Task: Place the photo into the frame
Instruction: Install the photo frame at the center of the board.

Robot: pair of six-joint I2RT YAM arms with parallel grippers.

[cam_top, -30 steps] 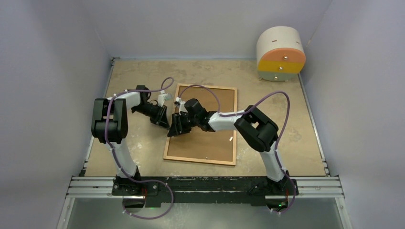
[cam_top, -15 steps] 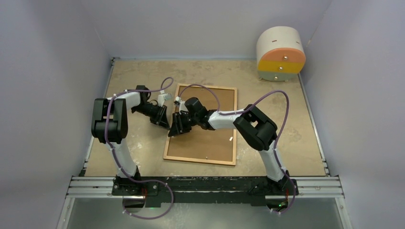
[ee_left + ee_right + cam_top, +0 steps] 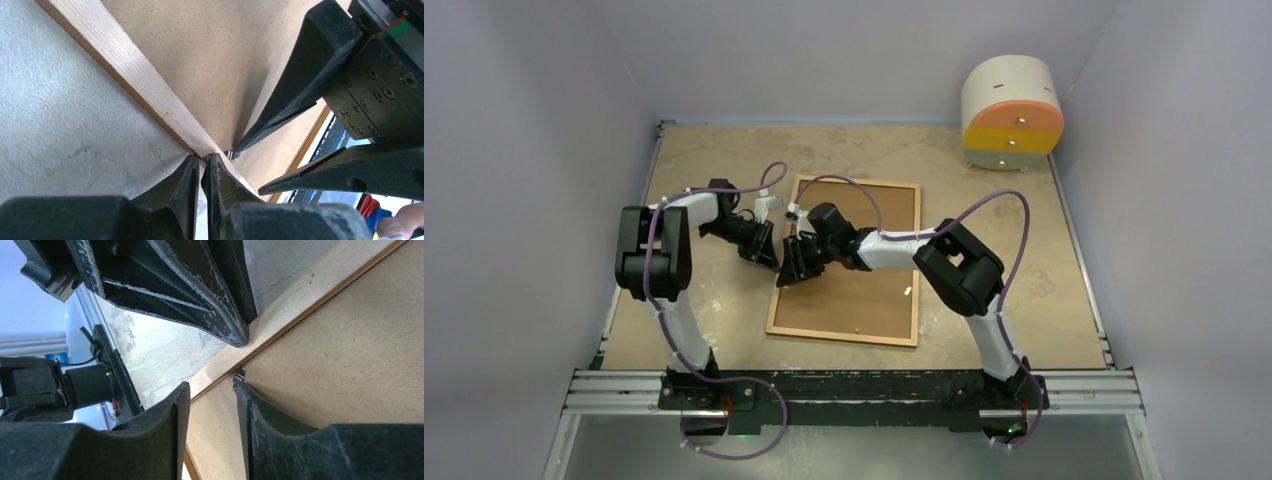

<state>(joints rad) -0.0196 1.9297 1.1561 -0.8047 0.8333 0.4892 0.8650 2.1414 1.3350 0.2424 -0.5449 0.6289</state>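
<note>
left pincer (image 3: 201,170) closed, tips on frame (image 3: 125,70) rim, unmoved | right pincer (image 3: 211,386) part-open, empty, narrower than before, fingertip by metal tab (image 3: 239,373)

A round drawer cabinet (image 3: 1012,110) stands at the far right table (image 3: 724,150) corner.

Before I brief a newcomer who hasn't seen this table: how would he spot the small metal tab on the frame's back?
Find the large wooden frame lying back-up and follow its left rail to where the left gripper and right gripper meet. The tab sits on the brown board against that rail, at a right-gripper fingertip: a small bit of shiny metal amid pale wood and board.
</note>
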